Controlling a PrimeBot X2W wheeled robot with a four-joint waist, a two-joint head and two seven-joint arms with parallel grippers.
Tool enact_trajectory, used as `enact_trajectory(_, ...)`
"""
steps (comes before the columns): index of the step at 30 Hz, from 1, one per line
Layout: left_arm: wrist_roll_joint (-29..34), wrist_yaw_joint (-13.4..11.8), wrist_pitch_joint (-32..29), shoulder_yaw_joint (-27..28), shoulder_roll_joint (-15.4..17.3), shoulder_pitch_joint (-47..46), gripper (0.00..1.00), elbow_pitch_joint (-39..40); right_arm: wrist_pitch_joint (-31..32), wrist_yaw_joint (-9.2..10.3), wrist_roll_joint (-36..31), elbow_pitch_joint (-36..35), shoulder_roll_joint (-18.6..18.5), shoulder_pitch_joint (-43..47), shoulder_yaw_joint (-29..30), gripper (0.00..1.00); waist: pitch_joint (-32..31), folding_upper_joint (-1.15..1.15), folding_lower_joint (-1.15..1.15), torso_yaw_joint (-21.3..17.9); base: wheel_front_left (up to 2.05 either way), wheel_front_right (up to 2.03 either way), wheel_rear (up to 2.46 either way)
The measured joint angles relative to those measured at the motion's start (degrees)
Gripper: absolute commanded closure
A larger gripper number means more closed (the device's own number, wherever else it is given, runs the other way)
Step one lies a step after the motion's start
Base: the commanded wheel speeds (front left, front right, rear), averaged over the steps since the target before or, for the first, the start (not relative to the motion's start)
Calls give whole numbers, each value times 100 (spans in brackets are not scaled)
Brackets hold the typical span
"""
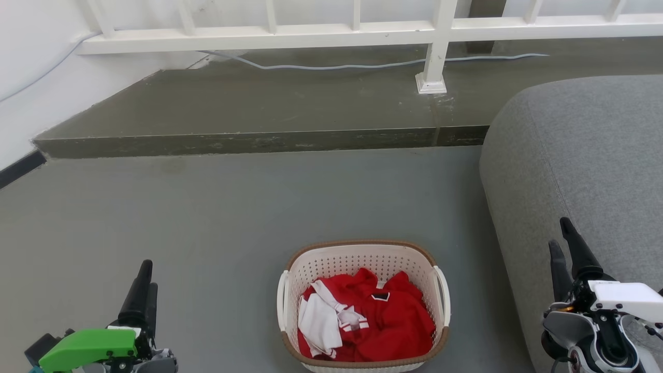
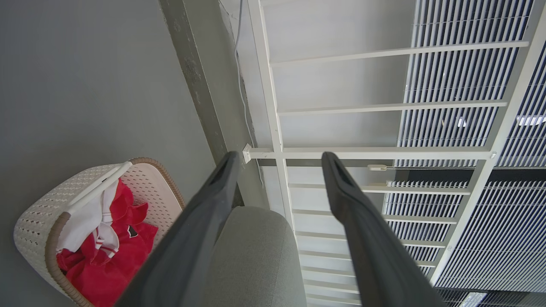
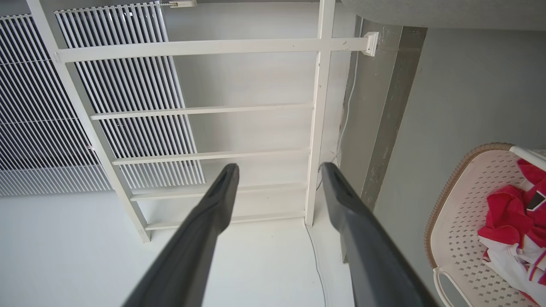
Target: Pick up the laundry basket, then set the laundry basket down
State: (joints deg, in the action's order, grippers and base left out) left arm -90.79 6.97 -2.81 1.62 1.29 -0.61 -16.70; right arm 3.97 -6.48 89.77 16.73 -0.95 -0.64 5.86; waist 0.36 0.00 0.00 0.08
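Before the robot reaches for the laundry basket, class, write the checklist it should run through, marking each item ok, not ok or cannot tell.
1. Left gripper open: ok.
2. Right gripper open: ok.
3. Laundry basket upright on the floor: ok.
4. Side handles free of the red clothes: ok.
5. Grippers at the handles: not ok, both stand apart from the basket.
6. Weight of the load: cannot tell.

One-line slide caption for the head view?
Laundry basket of red and white clothes on the grey floor between the open left hand and open right hand, beside a grey sofa.
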Motion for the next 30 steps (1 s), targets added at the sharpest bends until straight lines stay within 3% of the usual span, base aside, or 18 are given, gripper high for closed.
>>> enact_trajectory(14,876,0,297,-365,160,-9,0,123,-354,0,-714,-219,-248,-16,-450,0,6,0,0,1,0,0,0)
enact_trajectory(30,2491,0,586,-488,222,-59,0,277,-667,-3,-1818,-315,-499,-126,-907,0,-11,0,0,-3,0,0,0)
